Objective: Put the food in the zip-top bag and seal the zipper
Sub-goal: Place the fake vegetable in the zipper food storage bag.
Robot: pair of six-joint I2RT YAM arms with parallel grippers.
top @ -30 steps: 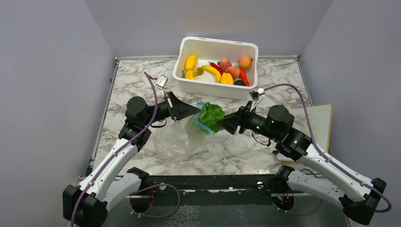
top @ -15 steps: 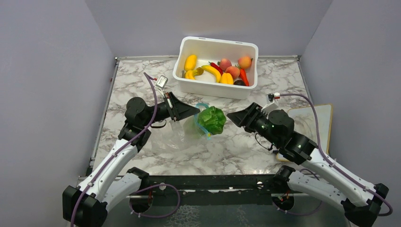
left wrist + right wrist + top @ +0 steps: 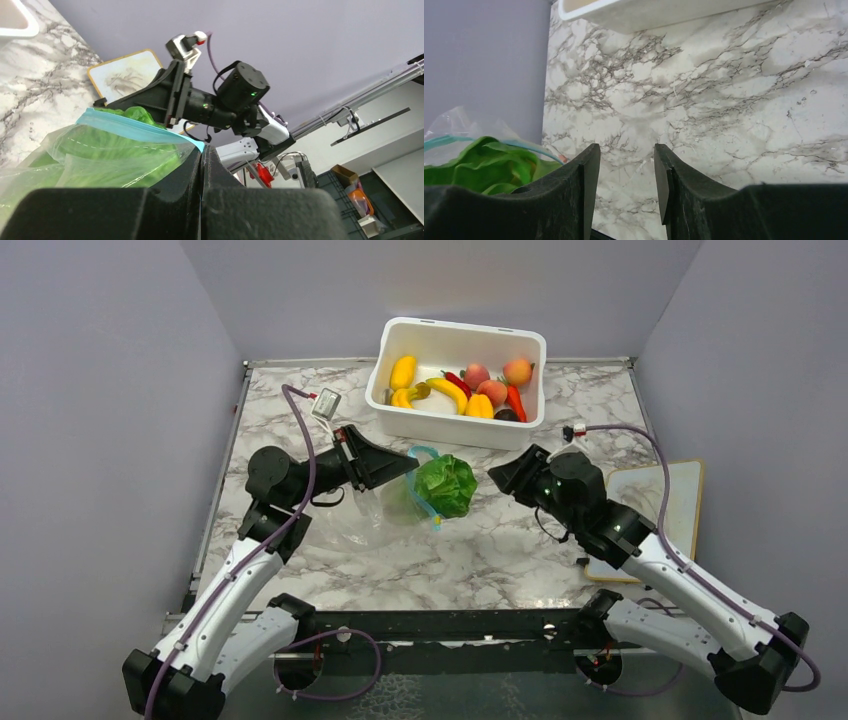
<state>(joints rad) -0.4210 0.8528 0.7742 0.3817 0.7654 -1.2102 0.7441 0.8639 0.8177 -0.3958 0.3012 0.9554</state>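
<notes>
The left gripper [image 3: 408,468] is pinched tight on the blue zipper [image 3: 140,127] of the clear bag [image 3: 360,518]. The bag is held up over the middle of the table [image 3: 500,550], its long way going left to right, mouth facing right. The green lettuce [image 3: 447,485] sits in that mouth, half poking out. The right gripper [image 3: 497,476] is near it, not touching, jaws a little apart, holding nothing. More food [image 3: 470,392] is in the white tub [image 3: 455,430] behind.

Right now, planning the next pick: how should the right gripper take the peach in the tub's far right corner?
Probably across the peach's round middle, the right gripper coming down from above: the white tub's walls hem it in on two sides.
</notes>
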